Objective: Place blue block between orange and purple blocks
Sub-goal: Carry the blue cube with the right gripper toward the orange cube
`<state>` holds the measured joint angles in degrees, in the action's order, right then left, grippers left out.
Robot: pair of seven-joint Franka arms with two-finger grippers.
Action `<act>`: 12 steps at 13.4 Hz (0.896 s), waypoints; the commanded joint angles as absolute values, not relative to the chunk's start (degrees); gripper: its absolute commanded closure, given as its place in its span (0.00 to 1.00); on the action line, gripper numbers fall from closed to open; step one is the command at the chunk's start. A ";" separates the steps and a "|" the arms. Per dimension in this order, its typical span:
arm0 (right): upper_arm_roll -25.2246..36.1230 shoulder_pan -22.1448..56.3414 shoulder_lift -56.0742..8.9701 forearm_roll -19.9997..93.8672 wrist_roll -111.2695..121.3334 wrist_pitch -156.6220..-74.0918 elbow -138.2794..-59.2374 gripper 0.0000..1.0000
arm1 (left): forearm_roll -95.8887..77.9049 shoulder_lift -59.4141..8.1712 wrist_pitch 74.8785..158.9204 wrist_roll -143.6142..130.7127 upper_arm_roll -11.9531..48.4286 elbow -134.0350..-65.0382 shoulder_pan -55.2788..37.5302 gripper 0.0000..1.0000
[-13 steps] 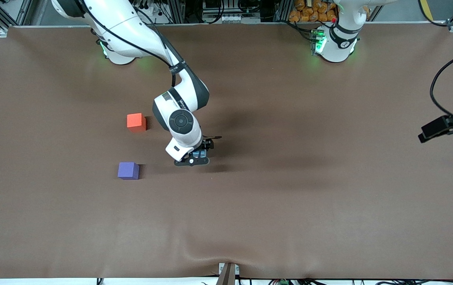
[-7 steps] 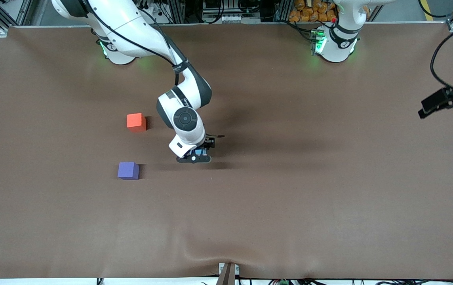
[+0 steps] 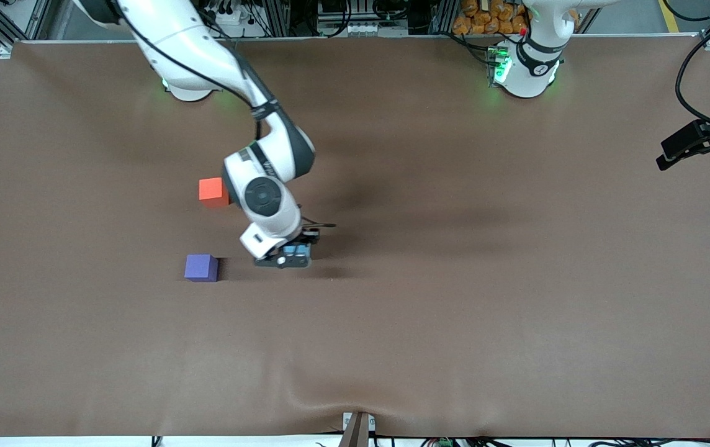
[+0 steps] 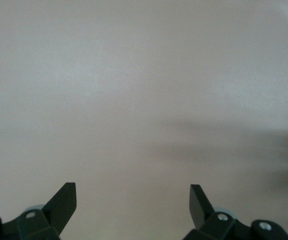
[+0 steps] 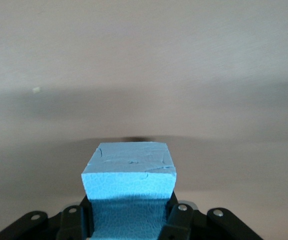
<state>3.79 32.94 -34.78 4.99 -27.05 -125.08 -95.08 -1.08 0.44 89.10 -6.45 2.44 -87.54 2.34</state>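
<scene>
My right gripper [image 3: 293, 253] is shut on the blue block [image 3: 293, 250], held above the brown table beside the purple block [image 3: 201, 267]. The blue block fills the right wrist view [image 5: 129, 180] between the fingers. The orange block [image 3: 212, 190] sits on the table farther from the front camera than the purple block, partly beside the right arm's wrist. My left gripper [image 3: 681, 149] is open and empty, up in the air over the left arm's end of the table; in the left wrist view [image 4: 133, 200] only bare table shows between its fingertips.
The brown cloth [image 3: 454, 310] covers the whole table, with a wrinkle near its front edge [image 3: 330, 397]. The arm bases [image 3: 525, 68] stand along the table's farthest edge.
My right gripper has moved with the blue block toward the purple block and the right arm's end of the table. The left gripper has moved toward the table's far edge.
</scene>
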 commanded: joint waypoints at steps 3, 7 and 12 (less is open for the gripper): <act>2.99 23.39 -21.91 5.54 -13.03 -120.41 -106.67 0.94 | -1.23 2.11 88.68 -5.19 2.64 -88.15 2.99 0.00; 3.16 18.65 -15.65 4.66 -8.72 -120.67 -116.00 0.94 | -1.14 4.04 87.28 -4.75 -2.45 -88.51 -2.54 0.00; 3.08 15.82 -15.64 4.66 -5.54 -123.39 -121.71 0.94 | -0.97 2.82 87.54 -4.48 -1.93 -88.24 -2.11 0.00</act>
